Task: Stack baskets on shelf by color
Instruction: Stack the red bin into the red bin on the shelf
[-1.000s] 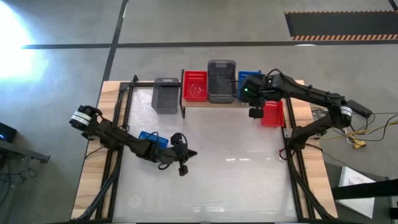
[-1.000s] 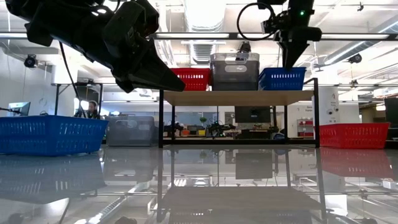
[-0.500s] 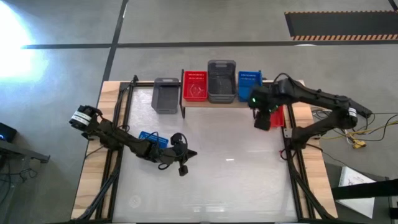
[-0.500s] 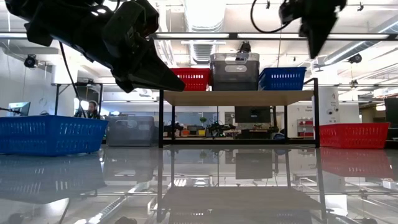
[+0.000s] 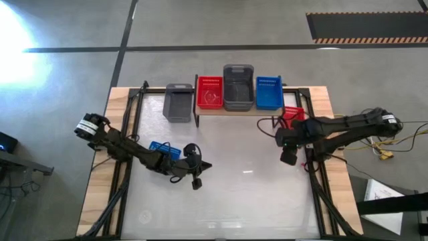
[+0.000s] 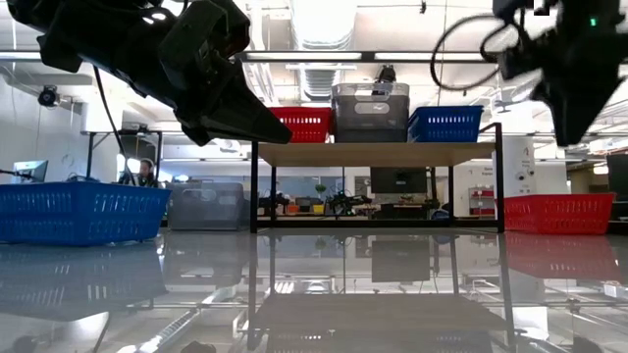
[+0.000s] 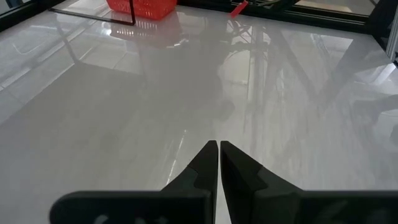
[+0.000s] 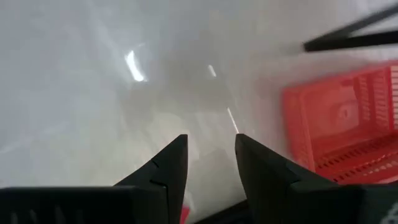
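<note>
Red basket (image 8: 348, 124) cut by frame edge; right arm (image 5: 341, 127) overlaps it.

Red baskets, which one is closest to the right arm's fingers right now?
The red basket on the table, right of the shelf, beside the right gripper. The other red basket sits on the shelf, farther away.

The right gripper (image 5: 288, 158) has pulled back from the blue basket (image 5: 269, 92) on the shelf (image 5: 227, 111), toward the table's middle. It now hangs just beside the red basket (image 5: 293, 114) on the tabletop (fingers slightly apart, empty).
</note>
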Action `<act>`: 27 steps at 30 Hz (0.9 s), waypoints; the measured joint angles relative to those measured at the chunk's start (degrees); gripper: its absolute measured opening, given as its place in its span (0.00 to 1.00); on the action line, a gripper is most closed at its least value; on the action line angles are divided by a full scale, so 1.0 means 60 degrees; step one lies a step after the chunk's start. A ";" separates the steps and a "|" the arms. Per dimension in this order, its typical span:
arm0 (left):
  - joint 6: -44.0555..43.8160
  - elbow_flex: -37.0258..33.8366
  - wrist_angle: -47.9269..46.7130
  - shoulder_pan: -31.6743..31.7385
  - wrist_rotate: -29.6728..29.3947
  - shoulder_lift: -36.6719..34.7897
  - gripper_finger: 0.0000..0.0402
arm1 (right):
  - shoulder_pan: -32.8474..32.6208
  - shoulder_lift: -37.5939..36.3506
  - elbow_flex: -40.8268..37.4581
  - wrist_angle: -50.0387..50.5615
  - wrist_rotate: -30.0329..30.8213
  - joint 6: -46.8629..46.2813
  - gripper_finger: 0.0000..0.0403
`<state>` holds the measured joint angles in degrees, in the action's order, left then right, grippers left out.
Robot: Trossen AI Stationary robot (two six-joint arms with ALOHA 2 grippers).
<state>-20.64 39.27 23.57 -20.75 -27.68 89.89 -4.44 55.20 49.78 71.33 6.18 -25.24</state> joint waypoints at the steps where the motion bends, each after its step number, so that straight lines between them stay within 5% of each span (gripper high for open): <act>1: 0.0000 0.0000 0.0000 0.0000 0.0000 0.0000 0.00 | -0.0013 -0.0056 -0.0285 -0.0192 0.0154 -0.0198 0.32; 10: -0.0001 0.0004 0.0005 0.0000 -0.0004 0.0000 0.00 | -0.0009 0.0412 -0.1488 -0.0492 0.2169 -0.0789 0.34; 19: -0.0001 0.0011 0.0078 0.0000 -0.0004 0.0000 0.00 | -0.0005 0.1309 -0.1508 -0.0294 0.3190 -0.1684 0.49; 27: 0.0002 0.0004 0.0074 0.0000 -0.0002 0.0000 0.00 | 0.0016 0.2895 -0.1573 -0.0529 0.3824 -0.2721 0.50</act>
<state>-20.62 39.29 24.01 -20.75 -27.69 89.89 -4.34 72.56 40.34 68.16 29.12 -41.57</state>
